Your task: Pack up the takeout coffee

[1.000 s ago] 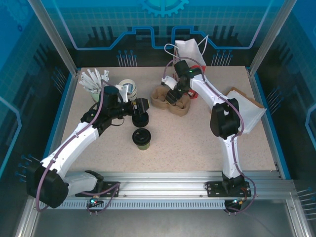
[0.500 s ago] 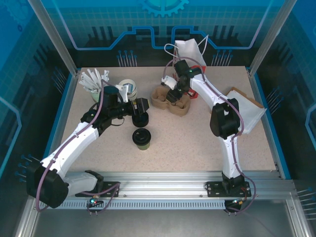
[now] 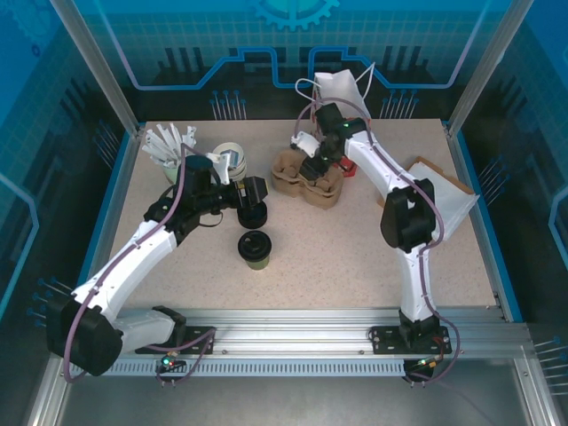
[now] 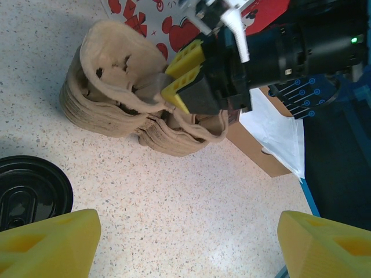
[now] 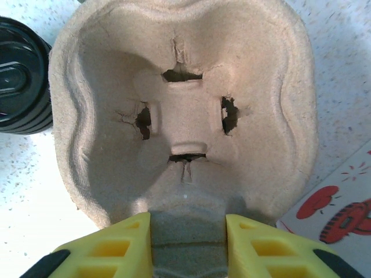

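Here, right gripper (image 5: 188,230) (arm stretched forward) pinches carrier (image 5: 185,110).

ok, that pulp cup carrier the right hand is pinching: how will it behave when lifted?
Probably light and fairly stiff: the carrier is moulded pulp with thin walls. Its cup-pocket flaps already show tears, so it may crush or rip under the right hand. It sits on a nested stack, so the ones below might cling and rise with it.
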Controlling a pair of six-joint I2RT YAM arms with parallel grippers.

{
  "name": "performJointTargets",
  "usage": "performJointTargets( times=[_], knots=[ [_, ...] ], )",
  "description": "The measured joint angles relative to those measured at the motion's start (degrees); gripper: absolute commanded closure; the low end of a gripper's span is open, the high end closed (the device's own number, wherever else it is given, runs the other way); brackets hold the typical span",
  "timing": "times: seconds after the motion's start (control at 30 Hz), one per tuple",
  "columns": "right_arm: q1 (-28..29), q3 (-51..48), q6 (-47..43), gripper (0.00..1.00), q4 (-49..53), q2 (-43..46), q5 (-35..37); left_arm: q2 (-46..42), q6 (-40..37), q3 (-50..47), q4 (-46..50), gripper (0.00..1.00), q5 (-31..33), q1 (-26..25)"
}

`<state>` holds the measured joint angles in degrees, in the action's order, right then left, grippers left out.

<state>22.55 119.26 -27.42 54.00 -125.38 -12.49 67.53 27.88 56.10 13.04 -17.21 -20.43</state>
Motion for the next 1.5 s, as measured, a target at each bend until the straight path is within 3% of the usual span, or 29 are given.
performJointTargets(
  times=[0.17, 0.3, 0.57, 0.67, 0.87, 1.23, 1.5],
  knots=[
    [0.0, -0.8, 1.5, 0.68, -0.1, 4.3, -0.1, -0.6, -0.7, -0.7, 0.1, 0.18, 0.0, 0.0],
    [0.4, -7.6, 4.4, 0.68, -1.5, 10.9, -0.1, -1.1, -1.0, -1.6, 0.1, 0.17, 0.3, 0.0],
    [6.4, -34.7, 16.5, 0.68, -7.0, 33.3, 1.8, -4.7, -0.9, -4.7, -0.2, 0.08, 0.5, 1.9],
    [9.7, -43.9, 22.0, 0.67, -9.9, 37.9, 3.5, -6.2, -0.6, -6.1, -0.5, 0.05, 0.5, 3.7],
    [14.8, -55.5, 32.8, 0.67, -17.1, 37.6, 8.5, -7.3, 0.4, -6.7, -0.7, 0.02, 0.5, 5.4],
    [20.3, -57.0, 44.1, 0.66, -27.2, 28.5, 15.6, -7.3, 0.7, -6.7, -0.9, 0.01, 0.5, 6.1],
    [22.8, -57.4, 48.3, 0.52, -29.6, 27.7, 18.4, -7.3, 0.7, -6.7, -0.9, 0.01, 0.4, 6.1]
  ],
)
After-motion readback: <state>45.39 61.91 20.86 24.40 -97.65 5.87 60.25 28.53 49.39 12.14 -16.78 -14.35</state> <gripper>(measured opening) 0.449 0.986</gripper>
